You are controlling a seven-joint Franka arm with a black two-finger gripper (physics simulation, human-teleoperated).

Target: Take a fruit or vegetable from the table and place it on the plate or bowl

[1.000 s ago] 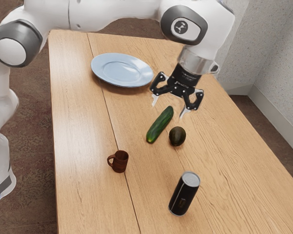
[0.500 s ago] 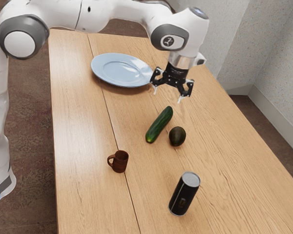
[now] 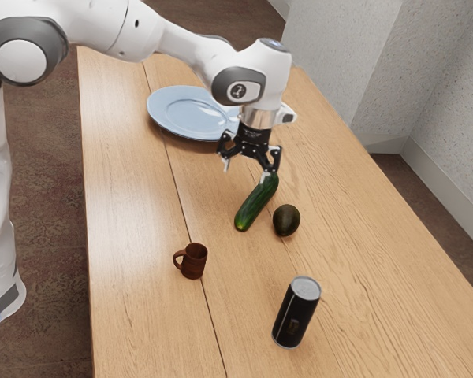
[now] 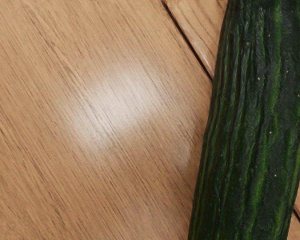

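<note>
A pale wooden counter [image 3: 126, 236] is seen from the side, with a white robot arm reaching in from the exterior view's left. Taken from left to right, one small brown mug [image 3: 191, 260] is stood toward the front, and one pale blue plate [image 3: 191, 113], bare, is set toward the back. Near the plate's right rim, the two black fingers [image 3: 269, 163] are spread wide and hold nothing. They are poised over the far end of one dark green cucumber [image 3: 256, 202], which lies flat and slanted on the counter. One dark avocado [image 3: 286, 220] is placed just beside it, not touching. One black can [image 3: 296, 312] is stood upright nearest the front. In the wrist view, the cucumber's ridged skin [image 4: 255, 125] is shown close beneath the hand.

The approach is judged to be the step in hand, as nothing is gripped yet. Next, the fingers would need to be lowered astride the cucumber, closed across its width, then carried to the plate.
</note>
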